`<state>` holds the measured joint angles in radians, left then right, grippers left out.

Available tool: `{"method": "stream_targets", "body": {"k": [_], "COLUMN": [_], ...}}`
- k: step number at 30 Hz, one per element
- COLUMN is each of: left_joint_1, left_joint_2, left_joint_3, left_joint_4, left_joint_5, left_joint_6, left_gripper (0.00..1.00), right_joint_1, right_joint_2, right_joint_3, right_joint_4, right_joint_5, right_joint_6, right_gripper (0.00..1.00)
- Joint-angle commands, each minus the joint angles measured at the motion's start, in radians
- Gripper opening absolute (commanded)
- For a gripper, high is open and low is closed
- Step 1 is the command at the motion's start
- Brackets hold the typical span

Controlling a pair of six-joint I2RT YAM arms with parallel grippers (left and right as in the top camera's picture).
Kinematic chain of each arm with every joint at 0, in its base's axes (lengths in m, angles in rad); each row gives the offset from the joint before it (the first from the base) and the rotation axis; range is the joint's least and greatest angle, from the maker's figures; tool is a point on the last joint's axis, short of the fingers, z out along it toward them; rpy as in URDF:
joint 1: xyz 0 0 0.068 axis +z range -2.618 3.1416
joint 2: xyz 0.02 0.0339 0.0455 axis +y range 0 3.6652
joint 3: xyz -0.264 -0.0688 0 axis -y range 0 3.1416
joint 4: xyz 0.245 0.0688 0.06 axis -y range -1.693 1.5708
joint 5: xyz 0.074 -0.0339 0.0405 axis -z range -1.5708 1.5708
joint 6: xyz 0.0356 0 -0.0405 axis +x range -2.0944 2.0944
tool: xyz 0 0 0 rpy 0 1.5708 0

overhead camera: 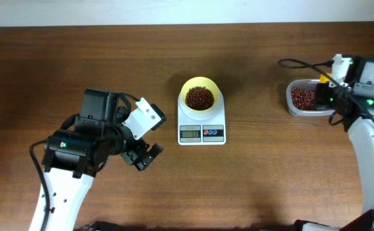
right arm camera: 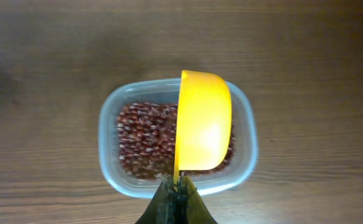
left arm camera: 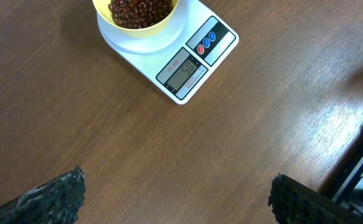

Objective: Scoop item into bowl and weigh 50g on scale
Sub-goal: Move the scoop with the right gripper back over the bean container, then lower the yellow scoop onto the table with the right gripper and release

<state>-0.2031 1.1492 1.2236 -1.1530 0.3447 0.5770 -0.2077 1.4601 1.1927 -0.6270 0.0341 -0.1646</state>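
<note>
Nearest the lens in the right wrist view, the right gripper [right arm camera: 176, 199] is seen pressed together on the thin handle of the bright yellow scoop [right arm camera: 203, 124]. The scoop is held rolled onto its side above the clear plastic tub [right arm camera: 109, 118], in which a bed of dark red-brown beans [right arm camera: 144, 140] is spread. Whether any beans are left in the scoop cannot be told from this angle.

In the left wrist view, the left gripper [left arm camera: 175, 198] is seen spread wide over bare table [left arm camera: 243, 137], with nothing between its fingers and well apart from the scale [left arm camera: 197, 59]. The pale yellow bowl [left arm camera: 137, 31] is seated on the scale's platform and is already loaded with beans. The display is lit, but its digits are too small to be read with certainty.

The filling step is judged to be done or nearly done, and the scoop is judged to be at the tub either for emptying or for one more small portion. For the next move the reading must be checked. If the target is met, the scoop can be set down by the tub. If not, only a few beans should be carried across and tipped in gently, so that the bowl is not nudged on the scale.
</note>
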Motion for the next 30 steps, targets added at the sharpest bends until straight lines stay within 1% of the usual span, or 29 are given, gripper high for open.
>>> {"method": "stream_targets", "body": {"k": [1, 5, 8, 9, 10, 11, 12, 13, 14, 15, 17, 18, 19, 20, 22, 24, 30], "left_joint_1": [0.005, 0.005, 0.005, 0.005, 0.005, 0.005, 0.005, 0.005, 0.005, 0.005, 0.005, 0.005, 0.005, 0.005, 0.005, 0.005, 0.005], "left_joint_2": [-0.005, -0.005, -0.005, -0.005, -0.005, -0.005, -0.005, -0.005, -0.005, -0.005, -0.005, -0.005, -0.005, -0.005, -0.005, -0.005, -0.005], "left_joint_3": [0.018, 0.018, 0.018, 0.018, 0.018, 0.018, 0.018, 0.018, 0.018, 0.018, 0.018, 0.018, 0.018, 0.018, 0.018, 0.018, 0.018], "left_joint_4": [-0.001, -0.001, -0.001, -0.001, -0.001, -0.001, -0.001, -0.001, -0.001, -0.001, -0.001, -0.001, -0.001, -0.001, -0.001, -0.001, -0.001], "left_joint_5": [0.014, 0.014, 0.014, 0.015, 0.015, 0.014, 0.014, 0.015, 0.015, 0.015, 0.015, 0.014, 0.014, 0.015, 0.015, 0.014, 0.015], "left_joint_6": [0.012, 0.012, 0.012, 0.012, 0.012, 0.012, 0.012, 0.012, 0.012, 0.012, 0.012, 0.012, 0.012, 0.012, 0.012, 0.012, 0.012], "left_gripper": [0.99, 0.99, 0.99, 0.99, 0.99, 0.99, 0.99, 0.99, 0.99, 0.99, 0.99, 0.99, 0.99, 0.99, 0.99, 0.99, 0.99], "right_joint_1": [0.039, 0.046, 0.046, 0.046, 0.042, 0.041, 0.041, 0.041, 0.042, 0.045, 0.045, 0.046, 0.051, 0.058, 0.085, 0.097, 0.096], "right_joint_2": [-0.002, -0.063, -0.096, -0.121, -0.156, -0.212, -0.265, -0.312, -0.341, -0.359, -0.358, -0.354, -0.354, -0.354, -0.354, -0.354, -0.354], "right_joint_3": [0.018, 0.047, 0.048, 0.049, 0.050, 0.050, 0.050, 0.050, 0.050, 0.049, 0.038, 0.002, -0.035, -0.067, -0.204, -0.321, -0.583], "right_joint_4": [0.003, 0.004, -0.029, -0.051, -0.066, -0.085, -0.111, -0.148, -0.182, -0.235, -0.365, -0.413, -0.420, -0.414, -0.343, -0.234, -0.020], "right_joint_5": [0.163, 0.179, 0.138, 0.100, 0.034, -0.084, -0.197, -0.294, -0.348, -0.384, -0.397, -0.401, -0.417, -0.441, -0.480, -0.512, -0.534], "right_joint_6": [-0.046, -0.049, -0.037, 0.028, 0.125, 0.201, 0.222, 0.275, 0.329, 0.396, 0.483, 0.527, 0.549, 0.563, 0.626, 0.674, 0.698], "right_gripper": [0.04, 0.04, 0.04, 0.04, 0.04, 0.04, 0.04, 0.04, 0.04, 0.04, 0.04, 0.04, 0.04, 0.04, 0.04, 0.04, 0.04]}}
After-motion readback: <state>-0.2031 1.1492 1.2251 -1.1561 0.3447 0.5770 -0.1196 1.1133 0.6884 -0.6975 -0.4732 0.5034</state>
